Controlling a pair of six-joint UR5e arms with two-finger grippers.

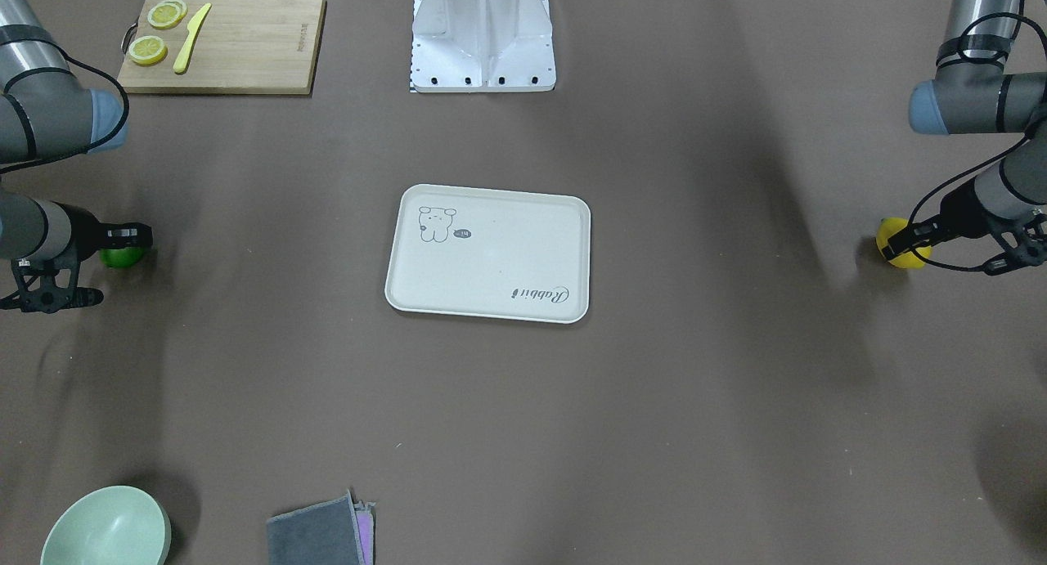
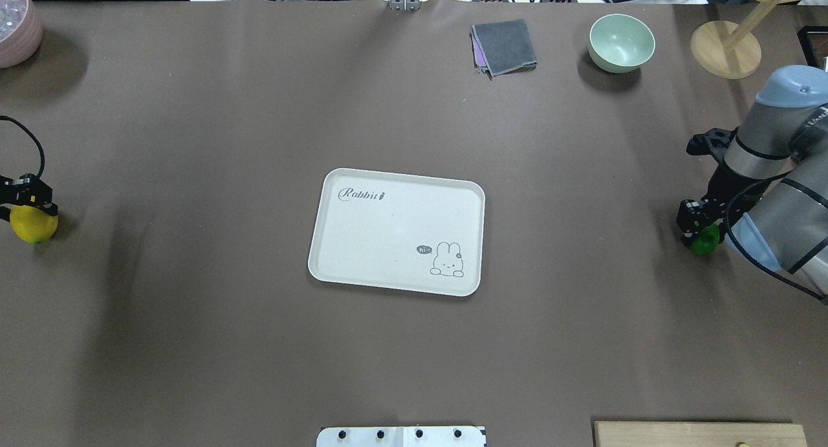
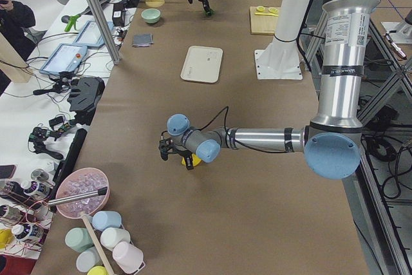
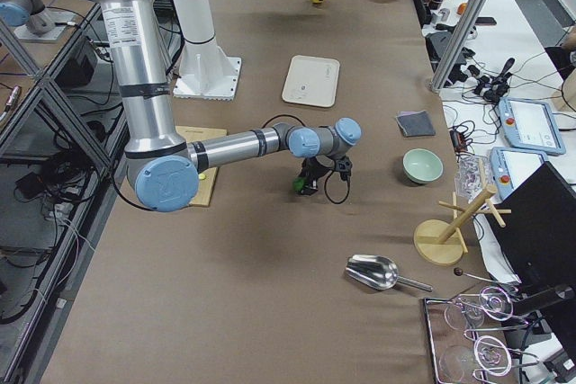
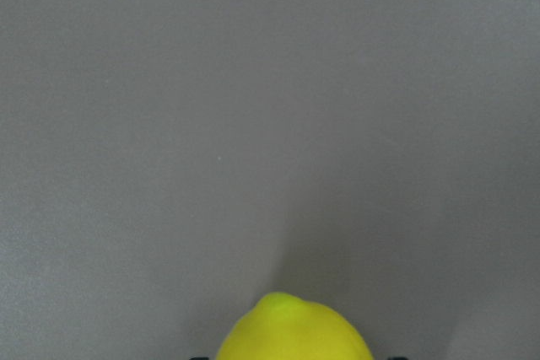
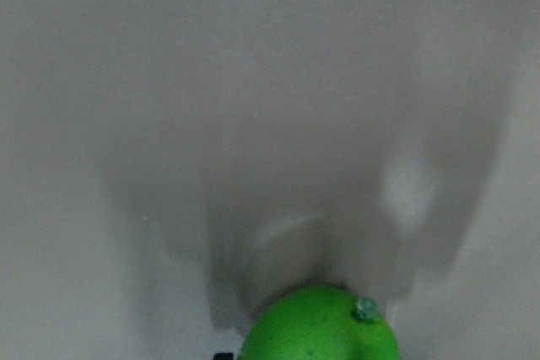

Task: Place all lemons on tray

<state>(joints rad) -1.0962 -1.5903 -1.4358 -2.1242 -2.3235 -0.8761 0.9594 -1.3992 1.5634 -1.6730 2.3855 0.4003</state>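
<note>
The cream-white tray (image 2: pixel 362 240) lies flat in the middle of the table and holds nothing; it also shows in the front view (image 1: pixel 491 279). My left gripper (image 2: pixel 27 209) is at the table's left edge, pointing down and closing on the yellow lemon (image 2: pixel 32 225), which also shows in the front view (image 1: pixel 898 246) and fills the bottom of the left wrist view (image 5: pixel 294 330). My right gripper (image 2: pixel 698 228) is at the right edge, shut on the green lemon (image 2: pixel 705 242), which also shows in the front view (image 1: pixel 121 257) and the right wrist view (image 6: pixel 321 326). Both lemons are low, at or just above the table.
A bamboo cutting board (image 1: pixel 245 50) with lemon slices (image 1: pixel 148 50) and a yellow knife (image 1: pixel 190 38) lies near the robot's base (image 1: pixel 483 42) on my right. A green bowl (image 2: pixel 621 41), a grey cloth (image 2: pixel 504 46), a wooden stand (image 2: pixel 724 49) and a pink bowl (image 2: pixel 16 30) line the far edge.
</note>
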